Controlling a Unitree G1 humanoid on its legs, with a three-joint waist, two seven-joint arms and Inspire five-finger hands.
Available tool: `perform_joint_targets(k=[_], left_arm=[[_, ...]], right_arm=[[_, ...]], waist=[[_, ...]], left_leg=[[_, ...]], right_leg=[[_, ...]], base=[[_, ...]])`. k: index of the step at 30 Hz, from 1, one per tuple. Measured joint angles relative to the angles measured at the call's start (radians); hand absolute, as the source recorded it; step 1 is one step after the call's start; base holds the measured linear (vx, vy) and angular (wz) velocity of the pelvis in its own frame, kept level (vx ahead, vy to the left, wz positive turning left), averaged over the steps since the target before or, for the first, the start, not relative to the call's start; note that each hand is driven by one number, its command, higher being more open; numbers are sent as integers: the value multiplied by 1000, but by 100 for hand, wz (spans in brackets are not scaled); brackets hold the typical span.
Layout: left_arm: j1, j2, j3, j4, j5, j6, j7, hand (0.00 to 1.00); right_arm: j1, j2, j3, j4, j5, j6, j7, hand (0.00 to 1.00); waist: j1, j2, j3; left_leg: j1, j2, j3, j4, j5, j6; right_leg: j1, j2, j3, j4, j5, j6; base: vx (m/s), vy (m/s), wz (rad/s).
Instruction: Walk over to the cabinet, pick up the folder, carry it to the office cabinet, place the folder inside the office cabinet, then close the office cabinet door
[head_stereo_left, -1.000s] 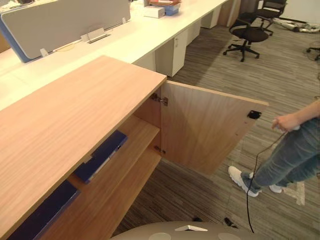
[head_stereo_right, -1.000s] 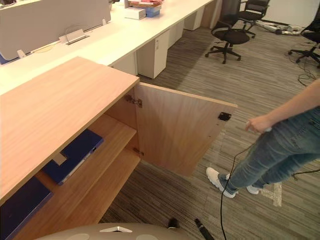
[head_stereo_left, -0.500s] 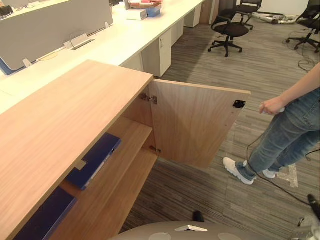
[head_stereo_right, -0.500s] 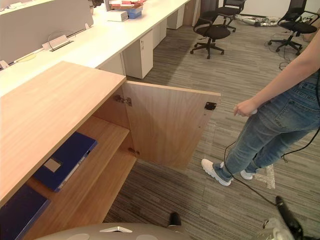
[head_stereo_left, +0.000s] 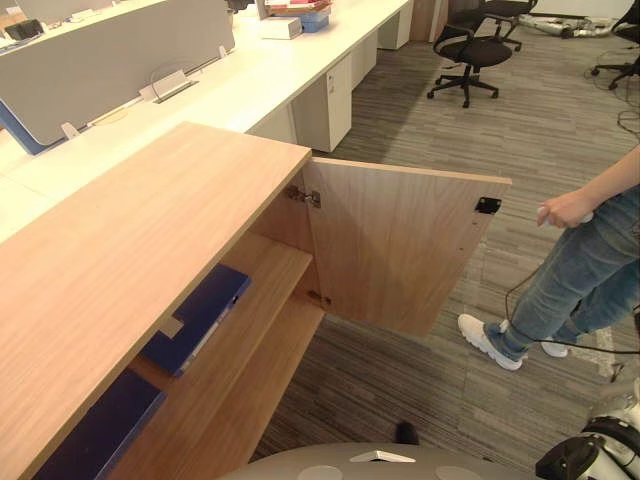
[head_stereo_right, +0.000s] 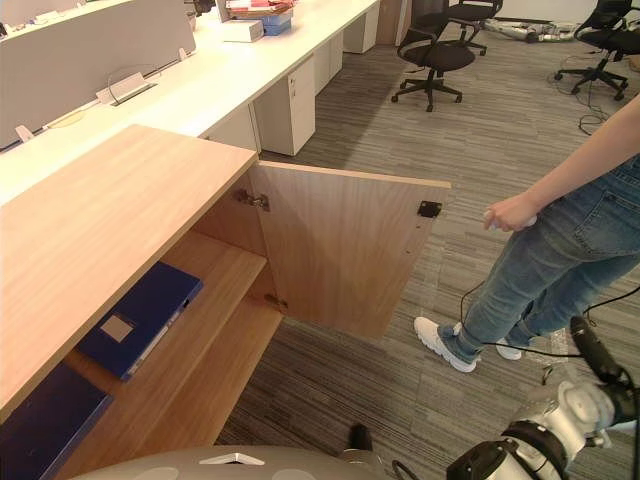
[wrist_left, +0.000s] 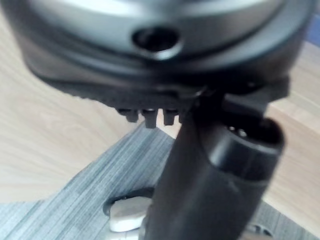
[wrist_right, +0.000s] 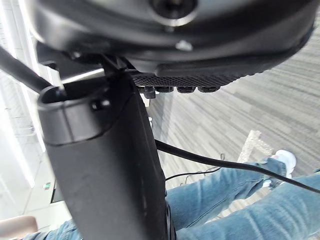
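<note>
Grey right arm, low at the robot's right side, ends in the right hand (head_stereo_right: 598, 362): fingers straight, nothing in them, well apart from any woodwork. Left hand (wrist_left: 215, 175) hangs over carpet beside a wooden panel; spread or curled, cannot tell. Blue folder (head_stereo_right: 140, 318) lies flat on the upper shelf inside the office cabinet (head_stereo_left: 130, 230), label up, one corner near the shelf's front edge. A second blue folder (head_stereo_right: 45, 420) sits nearer, further along the cabinet. Placement looks done; closing is the step left. Door (head_stereo_right: 345, 245) stands swung wide on its hinges, its free edge towards a person (head_stereo_right: 560, 260) standing just beside it. Beyond: long white desk (head_stereo_right: 200, 85), black office chair (head_stereo_right: 432, 55). Risks, as judged: the hand has far to reach, so a glancing push near the hinge side may barely move the door. A hard shove could slam it and let it rebound. The folder's corner, if proud of the shelf, would stop the door short. The person's leg is near the hand's likely path.
</note>
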Motion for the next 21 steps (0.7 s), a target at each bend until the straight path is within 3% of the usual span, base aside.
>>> perform_joint_targets(k=[2, 6, 21], left_arm=[[55, 4, -65, -104, -2, 0, -8, 100], [77, -4, -83, -133, -43, 0, -37, 100], [103, 14, -178, -229, -145, 4, -58, 100]], right_arm=[[-12, -70, 60, 0, -2, 0, 20, 100], [-53, -155, 172, 0, -33, -1, 42, 100], [-361, -322, 740, 181, 19, -39, 306, 100]], waist=[[2, 14, 11], [7, 28, 21], [19, 35, 100]], left_leg=[[-3, 2, -11, 1, -2, 0], [-6, 4, -26, 5, -2, 0], [-20, 3, -81, 33, 2, 6]], right_leg=[[2, 0, -6, 0, -3, 4], [5, 0, -11, 0, -3, 5], [18, -6, -43, 16, 2, 2]], base=[[-60, -43, 8], [-39, -34, 6], [-17, -12, 7]])
